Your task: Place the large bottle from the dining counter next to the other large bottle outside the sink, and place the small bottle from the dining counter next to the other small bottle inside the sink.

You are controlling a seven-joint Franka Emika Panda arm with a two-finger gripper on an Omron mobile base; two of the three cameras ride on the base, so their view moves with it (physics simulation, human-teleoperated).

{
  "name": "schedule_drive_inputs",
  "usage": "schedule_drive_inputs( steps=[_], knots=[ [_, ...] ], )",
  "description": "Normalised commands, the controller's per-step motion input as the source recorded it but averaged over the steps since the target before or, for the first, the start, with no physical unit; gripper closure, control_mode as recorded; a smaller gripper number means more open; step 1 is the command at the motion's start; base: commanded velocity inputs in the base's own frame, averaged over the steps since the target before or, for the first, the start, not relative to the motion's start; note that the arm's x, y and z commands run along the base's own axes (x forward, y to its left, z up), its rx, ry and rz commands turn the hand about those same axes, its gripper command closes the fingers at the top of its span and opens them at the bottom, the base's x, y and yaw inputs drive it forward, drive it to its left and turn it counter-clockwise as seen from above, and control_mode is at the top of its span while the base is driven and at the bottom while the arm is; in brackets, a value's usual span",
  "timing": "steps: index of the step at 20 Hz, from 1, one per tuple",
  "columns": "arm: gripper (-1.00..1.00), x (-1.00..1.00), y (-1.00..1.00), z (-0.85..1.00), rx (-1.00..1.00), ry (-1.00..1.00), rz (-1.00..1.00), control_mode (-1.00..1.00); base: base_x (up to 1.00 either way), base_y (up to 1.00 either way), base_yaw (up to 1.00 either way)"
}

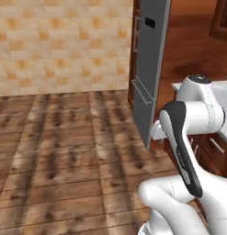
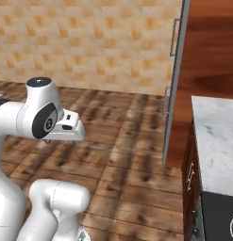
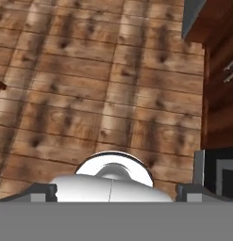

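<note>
Both large bottles, both small bottles, the dining counter and the sink are out of view. My gripper [image 3: 120, 192] is open, its two dark fingertips [image 3: 42, 191] set wide apart with nothing between them. It points down at the wooden plank floor [image 3: 89, 94]. From the right base view, the white hand [image 2: 67, 126] hangs folded close to the arm, well above the floor. In the left base view the hand [image 1: 156, 131] sits half hidden behind the arm's dark-striped link.
A tall grey fridge [image 1: 149, 69] [image 2: 177, 70] stands ahead on the right against dark wood cabinets. A marble-topped counter [image 2: 214, 141] [image 1: 224, 103] with wooden drawers runs along the right. A tiled wall [image 1: 64, 41] closes the back. Open floor [image 1: 64, 151] lies to the left.
</note>
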Motion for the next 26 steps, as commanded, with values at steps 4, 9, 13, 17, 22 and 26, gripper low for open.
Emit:
schedule_drive_inputs(
  steps=[4,9,13,17,22,26],
  knots=[
    [-1.00,0.00,0.00,0.00,0.00,0.00,0.00,1.00,1.00,-0.13,0.56],
    [-1.00,0.00,0.00,0.00,0.00,0.00,0.00,1.00,1.00,-0.23,0.51],
    [-1.00,0.00,0.00,0.00,0.00,0.00,0.00,1.00,1.00,-0.22,0.51],
    [-1.00,0.00,0.00,0.00,0.00,0.00,0.00,1.00,1.00,-0.21,0.54],
    [-1.00,0.00,0.00,0.00,0.00,0.00,0.00,1.00,1.00,-0.32,0.50],
    [-1.00,0.00,0.00,0.00,0.00,0.00,0.00,1.00,1.00,-0.32,0.47]
  ],
)
